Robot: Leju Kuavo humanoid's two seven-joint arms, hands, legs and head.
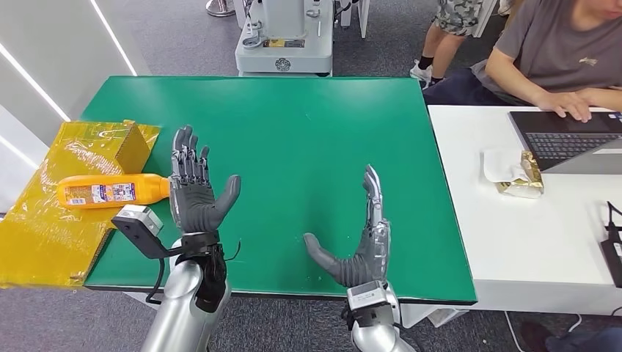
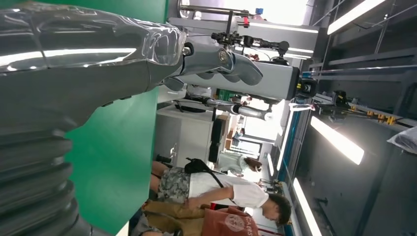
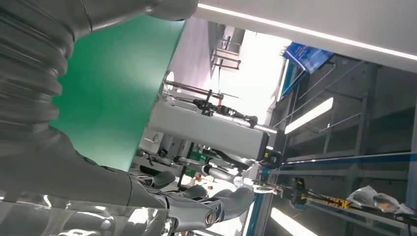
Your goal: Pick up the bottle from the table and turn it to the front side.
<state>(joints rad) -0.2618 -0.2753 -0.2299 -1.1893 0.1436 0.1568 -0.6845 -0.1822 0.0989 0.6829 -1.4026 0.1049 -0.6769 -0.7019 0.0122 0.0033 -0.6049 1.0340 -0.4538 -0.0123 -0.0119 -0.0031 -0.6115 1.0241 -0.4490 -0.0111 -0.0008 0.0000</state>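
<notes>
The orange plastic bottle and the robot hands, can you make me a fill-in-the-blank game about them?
1. The orange plastic bottle is lying on its ____.
2. Both robot hands hover above a table whose top is coloured ____.
3. The bottle is nearest the ____ robot hand, while the other robot hand is farther away.
4. The bottle's body rests on a crinkly sheet coloured ____.

Missing words: side; green; left; yellow

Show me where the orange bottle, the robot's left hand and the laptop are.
orange bottle (image 1: 110, 191), head view, on its label.
left hand (image 1: 195, 192), head view, on the palm.
laptop (image 1: 565, 139), head view, on the keyboard.
</notes>
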